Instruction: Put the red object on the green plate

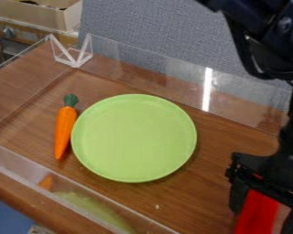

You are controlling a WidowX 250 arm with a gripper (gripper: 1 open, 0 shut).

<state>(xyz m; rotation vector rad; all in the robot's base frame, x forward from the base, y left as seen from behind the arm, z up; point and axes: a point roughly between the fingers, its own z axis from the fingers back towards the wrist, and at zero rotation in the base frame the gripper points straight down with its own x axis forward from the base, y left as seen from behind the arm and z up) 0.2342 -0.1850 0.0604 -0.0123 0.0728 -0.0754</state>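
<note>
Table: brown wood-grain top with low clear walls around its edges.
Green plate: large, round, flat, light lime green, lying near the middle of the table with nothing on it.
Carrot: orange with a green top, lying just beside the plate's left rim, its green end pointing away from the camera.
Red object: bright red bar at the bottom right corner of the view, to the right of the plate and apart from its rim (its lower end is cut off by the picture's edge).
Gripper: black, pointing down at the bottom right, its fingers spread wide on either side of the top of the red bar. Whether the fingers press on the bar or only stand around it cannot be told.
Arm: dark and bulky, reaching down from the top right corner.
Clear triangular stand: at the far left end of the table, well apart from the plate.
</note>
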